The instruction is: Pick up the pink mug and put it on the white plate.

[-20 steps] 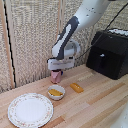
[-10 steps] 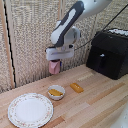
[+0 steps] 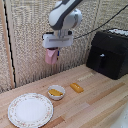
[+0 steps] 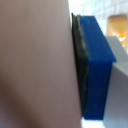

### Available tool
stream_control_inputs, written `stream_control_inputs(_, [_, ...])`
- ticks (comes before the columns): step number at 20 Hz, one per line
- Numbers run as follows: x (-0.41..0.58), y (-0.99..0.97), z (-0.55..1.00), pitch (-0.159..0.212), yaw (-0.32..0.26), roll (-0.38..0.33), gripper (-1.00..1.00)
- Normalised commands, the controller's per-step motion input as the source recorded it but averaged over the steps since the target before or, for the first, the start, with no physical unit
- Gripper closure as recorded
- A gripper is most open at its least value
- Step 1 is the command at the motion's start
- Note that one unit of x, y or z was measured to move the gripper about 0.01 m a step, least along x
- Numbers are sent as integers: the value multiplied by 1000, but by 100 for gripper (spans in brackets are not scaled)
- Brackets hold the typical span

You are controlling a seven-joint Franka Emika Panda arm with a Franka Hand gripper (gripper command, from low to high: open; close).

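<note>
**Two steps left: carry over the platter, then set down**

Three of five steps look done from how things sit now: approach, grasp, lift. Your end effector is closed on the pink mug, which hangs from it high above the desk, well clear of everything. The wrist view confirms contact: a blue fingertip pad with a dark liner is pressed flat against the mug wall.

Left to do: translate to the white platter, which lies well below the end effector and off toward the exterior view's left, then lower slowly and release.

Materials and shapes:
- Mug: plain, smooth, matte pink, slightly tapered, taller than wide. I'd judge it rigid; the taper could let it slip.
- Platter: large, round, flat, white, with a faint speckled rim. Wide target.
- Small white bowl with yellow contents sits almost directly below the end effector, just beside the platter. Keep clear of it on descent.
- Orange block lies near the bowl.
- Desk: light wood grain.
- Black boxy appliance stands well off to the exterior view's right.
</note>
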Motion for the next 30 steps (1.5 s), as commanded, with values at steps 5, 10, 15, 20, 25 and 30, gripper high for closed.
stream_control_inputs(5, [-309,691,536,25,11,120,100])
stream_control_inputs(10, [-373,771,205,33,7,44,100])
stream_control_inputs(15, [-393,803,-15,32,16,1,100])
stream_control_inputs(20, [-359,734,-275,13,20,-64,100])
stream_control_inputs(25, [-181,438,-446,-17,33,-160,100])
stream_control_inputs(30, [-57,237,-586,-80,34,-173,100])
